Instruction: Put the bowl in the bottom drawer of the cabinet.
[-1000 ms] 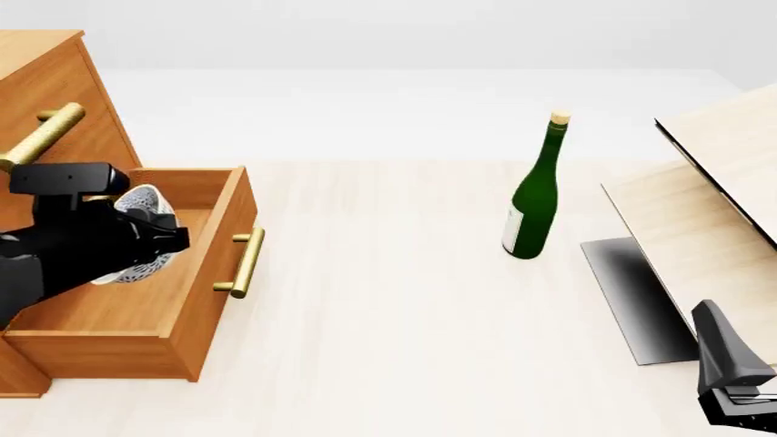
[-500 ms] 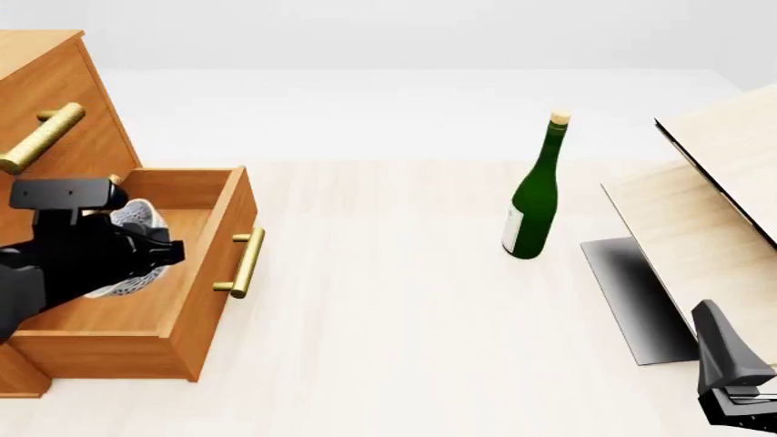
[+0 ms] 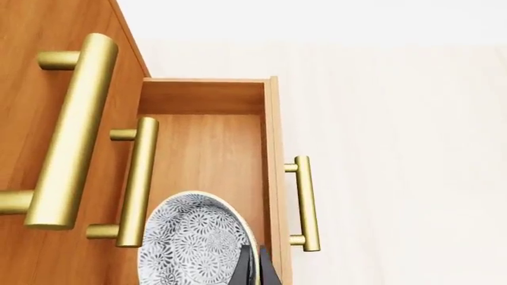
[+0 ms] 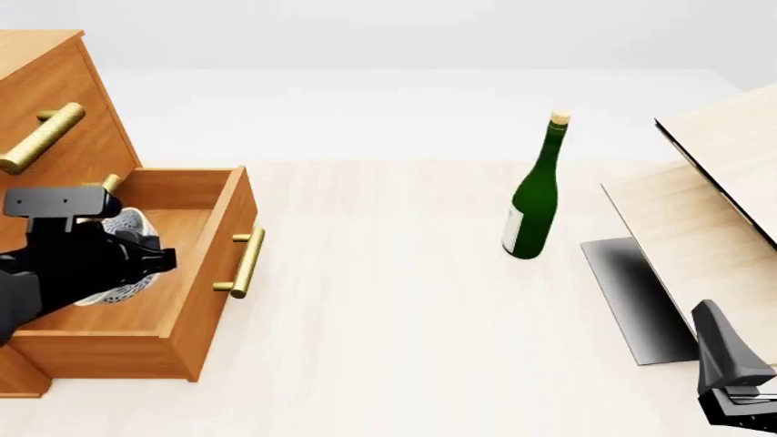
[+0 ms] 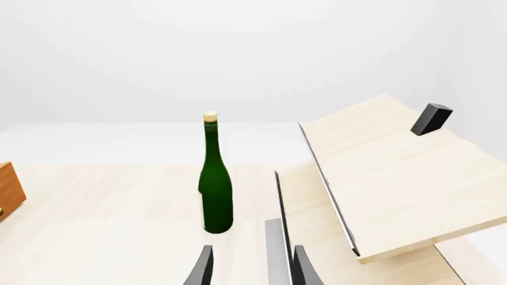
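at the far left stands the cabinet (image 4: 49, 91), its upper drawers shut, brass bar handles sticking out from their fronts. the bottom drawer (image 4: 182, 300) is pulled well out over the desk (image 4: 401, 309), which leaves its box open from above; that looks like the reason the left arm comes in from over it rather than from the front.

the left end effector (image 4: 127, 259) hangs inside the drawer's opening, down between the side walls, and the bowl (image 4: 116, 273) sits right at its fingers, mostly hidden behind the black wrist in the front view. in the left wrist view the bowl (image 3: 194, 246) shows its patterned inside, tilted rather than level, with 1 dark finger lying against its rim on the side toward the drawer front. so the fingers appear closed on the rim and the bowl is carried, low in the drawer, near the drawer's inner floor; whether it touches the floor i cannot tell. my guess is the tilt comes from the rim pinch, and the bowl is held toward the cabinet side of the drawer, apart from the drawer's own handle (image 4: 247, 262).

further right, the green bottle (image 4: 534, 196) stands upright on the desk, well apart from the drawer. beyond it lean the pale slanted boards (image 4: 716, 209).

at the far right the right end effector (image 4: 741, 405) rests low by the desk edge, holding nothing; the right wrist view shows its fingers (image 5: 204, 267) parted, with a gap between them.
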Available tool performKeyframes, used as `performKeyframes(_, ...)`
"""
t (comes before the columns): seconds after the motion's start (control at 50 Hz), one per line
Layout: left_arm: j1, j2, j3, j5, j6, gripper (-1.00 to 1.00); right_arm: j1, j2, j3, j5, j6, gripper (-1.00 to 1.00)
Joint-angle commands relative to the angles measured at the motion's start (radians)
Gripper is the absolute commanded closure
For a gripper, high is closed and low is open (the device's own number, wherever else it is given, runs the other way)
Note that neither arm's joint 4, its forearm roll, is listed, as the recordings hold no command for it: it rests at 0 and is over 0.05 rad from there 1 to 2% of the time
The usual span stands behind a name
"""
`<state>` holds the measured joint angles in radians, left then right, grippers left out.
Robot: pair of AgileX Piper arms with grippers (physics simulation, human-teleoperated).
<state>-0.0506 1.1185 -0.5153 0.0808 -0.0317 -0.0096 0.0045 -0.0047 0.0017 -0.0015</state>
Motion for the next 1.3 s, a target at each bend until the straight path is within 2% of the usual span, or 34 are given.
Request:
performKeyframes(0.02,0.011,0.011,0.005,-0.015,0.0,1.0,0.0,0.0,0.0,0.0,0.0,-1.0)
performKeyframes(0.58,0.047,0.053,0.038,-0.071,0.002,1.0,0.0,0.0,0.0,0.0,0.0,-1.0)
performKeyframes(0.7,0.044,0.073,0.041,-0.094,-0.017,1.0,0.0,0.0,0.0,0.0,0.0,-1.0)
performKeyframes(1.3,0.074,0.136,0.046,-0.14,0.008,1.0,0.0,0.0,0.0,0.0,0.0,-1.0)
